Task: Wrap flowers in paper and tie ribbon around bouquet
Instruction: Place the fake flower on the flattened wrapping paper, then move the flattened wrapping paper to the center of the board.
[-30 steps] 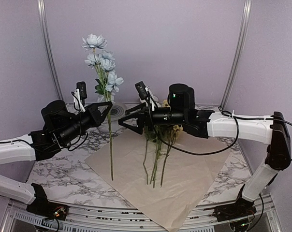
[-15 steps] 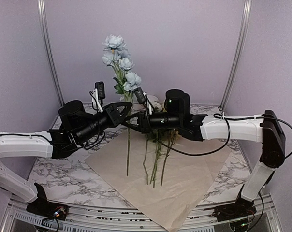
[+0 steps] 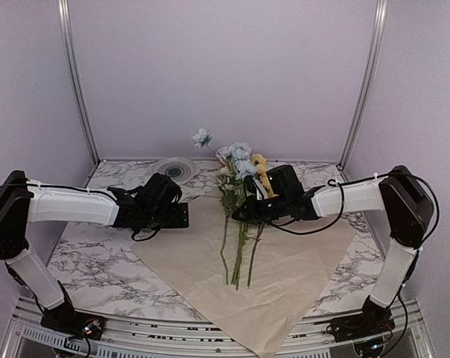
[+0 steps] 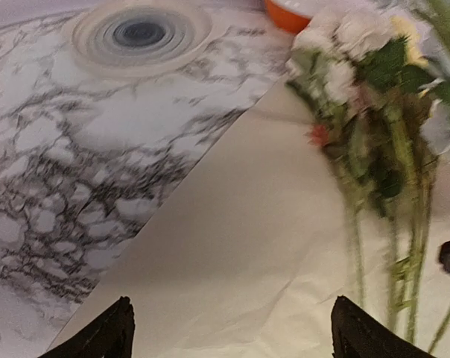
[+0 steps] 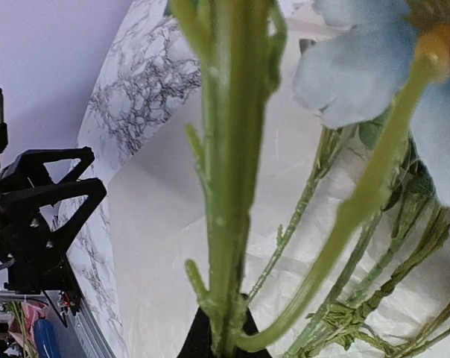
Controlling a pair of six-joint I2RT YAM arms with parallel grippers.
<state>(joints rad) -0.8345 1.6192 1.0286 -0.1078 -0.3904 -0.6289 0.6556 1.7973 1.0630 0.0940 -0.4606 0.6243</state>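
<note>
The flowers (image 3: 238, 224) lie on the peach paper (image 3: 284, 276), blooms toward the back wall and stems toward me. My right gripper (image 3: 238, 214) is shut on the stem (image 5: 225, 186) of a pale blue spray (image 3: 240, 153), low over the bunch; a blue bloom (image 5: 366, 60) fills that wrist view's top right. My left gripper (image 3: 177, 215) stands open and holds nothing, low over the paper's left corner (image 4: 232, 246). Its fingertips (image 4: 109, 332) frame bare paper, with the bunch (image 4: 374, 112) to their right. The left gripper (image 5: 46, 198) also shows in the right wrist view. I see no loose ribbon.
A round pale disc with concentric rings (image 3: 173, 168) lies on the marble table (image 3: 98, 261) behind the left gripper; whether it holds ribbon I cannot tell. The edge of an orange thing (image 4: 284, 13) shows behind the blooms. Metal posts (image 3: 76, 82) flank the back wall.
The left gripper let go of the blue spray, opened and drew back down to the left. The right gripper shut on that stem and lowered it from upright onto the bunch.
</note>
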